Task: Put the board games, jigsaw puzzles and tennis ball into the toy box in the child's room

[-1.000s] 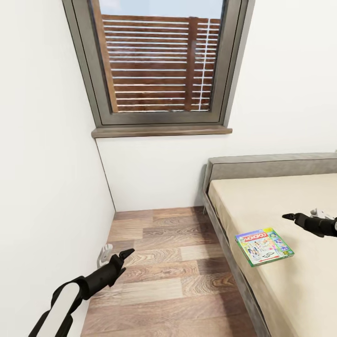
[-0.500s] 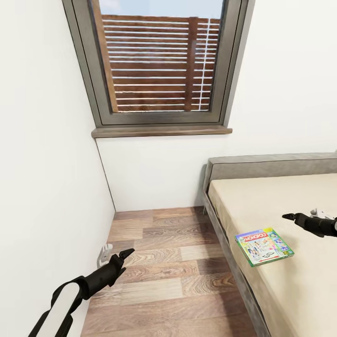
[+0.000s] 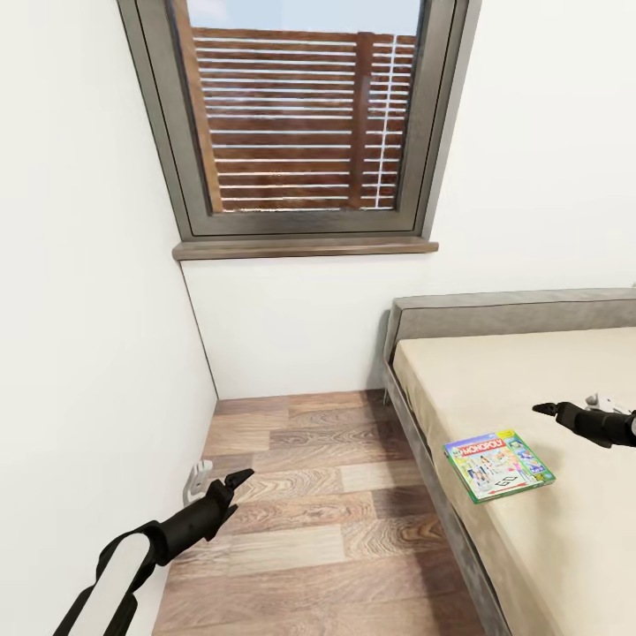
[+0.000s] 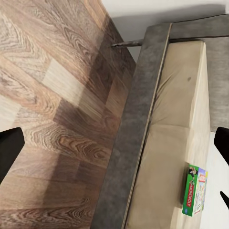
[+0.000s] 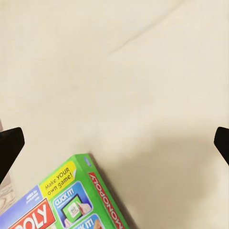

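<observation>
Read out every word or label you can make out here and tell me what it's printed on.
"MONOPOLY": on the lid of the board game lying on the bed, and again along its green side edge in the right wrist view.
"Make YOUR own game!": yellow tag on the lid.
"CLICK IT!": blue panel on the lid.
Other small print: unreadable.

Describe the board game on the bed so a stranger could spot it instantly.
Find the beige-topped bed with grey padded frame right of the window. Near its floor-side edge lies a flat green-edged Monopoly box, the one colourful thing on the plain mattress.
</observation>
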Robot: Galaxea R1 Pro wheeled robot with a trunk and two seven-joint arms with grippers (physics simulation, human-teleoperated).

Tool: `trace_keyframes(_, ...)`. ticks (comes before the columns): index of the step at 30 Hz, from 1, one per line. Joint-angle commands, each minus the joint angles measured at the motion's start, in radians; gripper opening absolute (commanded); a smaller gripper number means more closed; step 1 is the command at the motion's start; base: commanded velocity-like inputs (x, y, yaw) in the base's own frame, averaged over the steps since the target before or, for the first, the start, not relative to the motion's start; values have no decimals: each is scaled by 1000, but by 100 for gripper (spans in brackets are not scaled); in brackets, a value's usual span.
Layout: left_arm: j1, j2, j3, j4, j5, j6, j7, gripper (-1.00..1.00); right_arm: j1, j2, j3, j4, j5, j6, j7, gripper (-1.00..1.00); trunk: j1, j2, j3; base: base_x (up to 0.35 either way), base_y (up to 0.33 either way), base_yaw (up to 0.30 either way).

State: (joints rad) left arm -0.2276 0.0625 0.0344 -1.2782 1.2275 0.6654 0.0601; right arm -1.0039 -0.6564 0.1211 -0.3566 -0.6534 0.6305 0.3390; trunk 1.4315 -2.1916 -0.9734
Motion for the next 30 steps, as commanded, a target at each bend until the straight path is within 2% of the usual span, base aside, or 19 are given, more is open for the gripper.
trace_keyframes(1,0,0,1,-1,9,5,6,100,-1,-1,6,0,-2,2,3,100,0,0,-1,0,0,0)
trace_keyframes(11,5,-8,-13,-18,6,4,-13,100,-17,-11,10,19,-4,27,-24,100,0,0,-1,0,0,0)
trace_keyframes(30,5,-10,-17,-11,5,-3,-19,100,-21,-17,10,20,-4,35,-31,100,0,0,-1,0,0,0)
